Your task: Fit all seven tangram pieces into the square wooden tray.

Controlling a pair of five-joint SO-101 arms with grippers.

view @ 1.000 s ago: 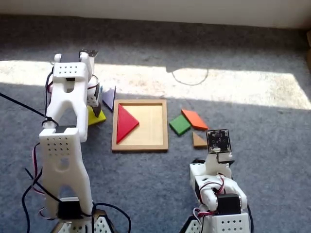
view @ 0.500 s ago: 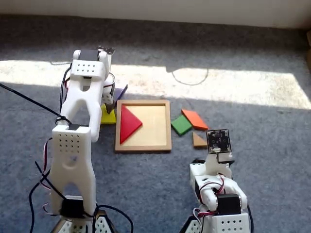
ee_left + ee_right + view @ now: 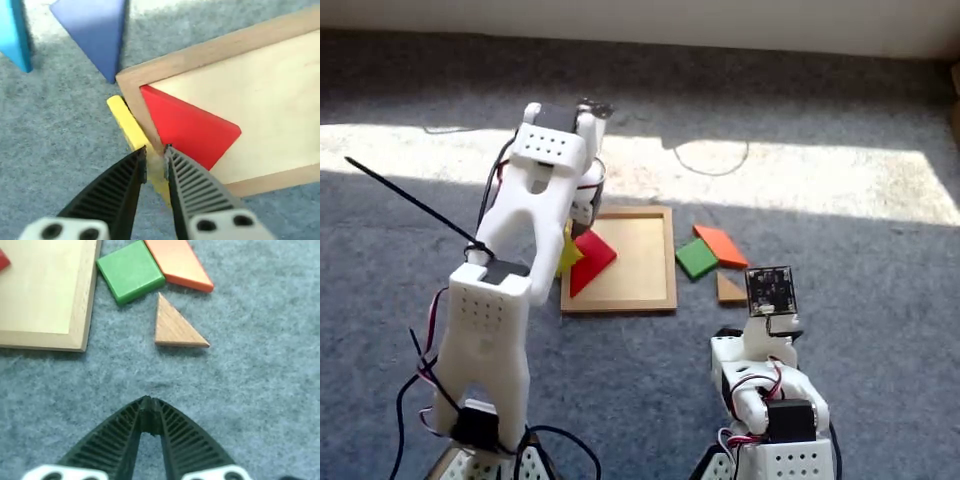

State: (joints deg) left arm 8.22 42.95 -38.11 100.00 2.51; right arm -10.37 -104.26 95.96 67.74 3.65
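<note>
The square wooden tray (image 3: 620,303) lies mid-carpet with a red triangle (image 3: 592,260) in its left half. My left gripper (image 3: 156,155) is shut on a yellow piece (image 3: 125,117), held on edge over the tray's left rim (image 3: 134,95), touching the red triangle (image 3: 190,127). The yellow piece (image 3: 567,256) peeks out beside the left arm. A purple triangle (image 3: 95,30) and a light blue piece (image 3: 15,30) lie on the carpet beyond the tray's corner. My right gripper (image 3: 149,415) is shut and empty, low over the carpet short of a wooden triangle (image 3: 172,327).
Right of the tray lie a green square (image 3: 696,257), an orange parallelogram (image 3: 720,245) and the wooden triangle (image 3: 729,290). The green square (image 3: 131,271) and orange parallelogram (image 3: 177,262) touch each other. A thin cable loop (image 3: 710,157) lies on the sunlit carpet behind.
The left arm has swung right, bringing the yellow piece to the tray's left rim. The tray slid slightly right and the red triangle moved with it. The right arm stayed still.
</note>
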